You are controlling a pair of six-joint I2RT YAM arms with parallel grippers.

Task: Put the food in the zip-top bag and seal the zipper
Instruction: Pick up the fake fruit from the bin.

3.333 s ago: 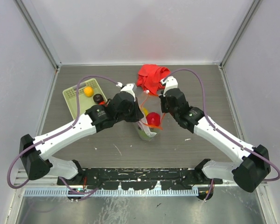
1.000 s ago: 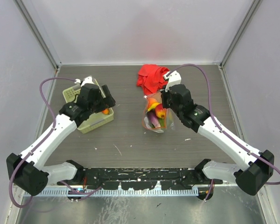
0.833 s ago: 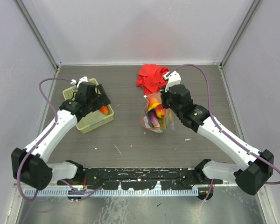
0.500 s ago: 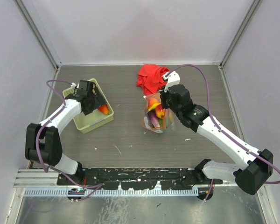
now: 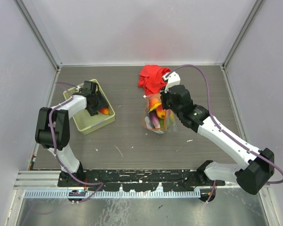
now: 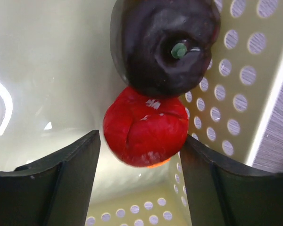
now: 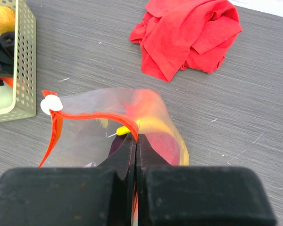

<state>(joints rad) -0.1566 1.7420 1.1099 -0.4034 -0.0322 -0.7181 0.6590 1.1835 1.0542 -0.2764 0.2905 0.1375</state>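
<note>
Left arm has swung away from the middle and folded back over the basket (image 5: 92, 125) at the far-left of the tabletop (image 5: 132, 136); a few seconds back it was crowded up against the bag next to the right arm. The right arm has barely shifted, and it's still holding the bag up in the same spot.

From the left wrist view, the left tool (image 6: 137, 141) is down inside the basket with its 2 fingers spread, 1 on each side of the red piece (image 6: 146, 129). The right-hand finger looks just about against it, and there's a visible gap on the other side, so nothing is grasped. The dark purple piece (image 6: 165, 47) sits right behind the red one, touching it, tucked against the perforated basket wall. An orange round piece (image 7: 2, 18) shows at the far end of the basket in the right wrist view.

The right tool (image 7: 136, 139) is clenched tight on the zipper (image 7: 92, 114), pinching the red-orange strip so the zip-top bag (image 7: 94, 122) hangs from it with its mouth gaping toward the basket side. The bag's bottom rests mid-tabletop, and the food already in it (image 5: 156, 113) shows through the plastic as yellow, orange, red, green and purple bits.

The red cloth (image 7: 188, 33) lies bunched up beyond the bag, near it but not touching.
</note>
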